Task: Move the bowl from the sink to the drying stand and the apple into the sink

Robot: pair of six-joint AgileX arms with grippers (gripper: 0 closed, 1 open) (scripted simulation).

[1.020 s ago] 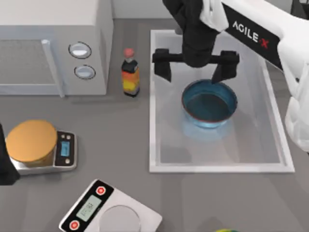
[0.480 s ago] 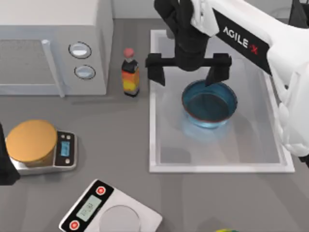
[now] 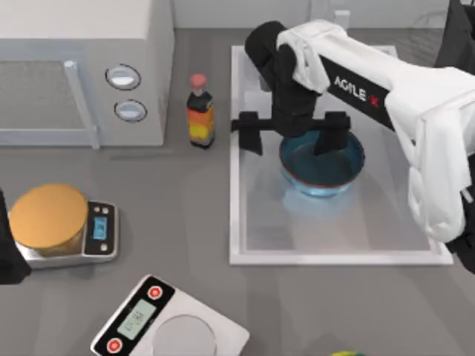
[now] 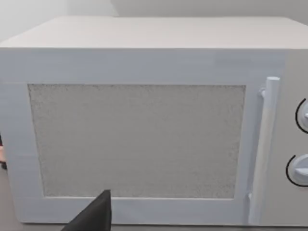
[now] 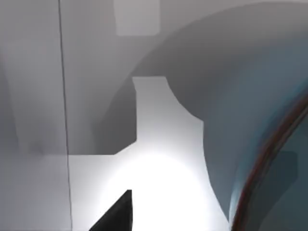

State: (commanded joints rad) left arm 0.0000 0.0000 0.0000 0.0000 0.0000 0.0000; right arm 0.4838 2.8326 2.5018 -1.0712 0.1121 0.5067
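In the upper middle of the top view, the right gripper (image 3: 291, 132) has dropped lower over the sink (image 3: 241, 256) than it was half a second ago, and its crossbar now sits right at the bowl's far rim instead of above it. That reads as the descent for the pick: the bowl (image 3: 323, 165) is the first half of the job, and it hasn't budged from the upper middle of the basin.

The jaws are spread wide, released, holding nothing. One finger hangs left of the bowl, just outside its wall; the other comes down over the rim at the bowl's upper edge, seemingly inside it (hard to be sure from above whether it touches). So the rim on that side lies between the two fingers, which looks like a wall pinch being set up, not yet closed.

From the right wrist view, the bowl's reddish rim curves past the lower right of the frame, close in.

At the far left edge of the top view the left gripper (image 3: 9, 256) sits parked beside the scale (image 3: 100, 230), facing the microwave (image 4: 144, 130); I cannot tell how its jaws stand.
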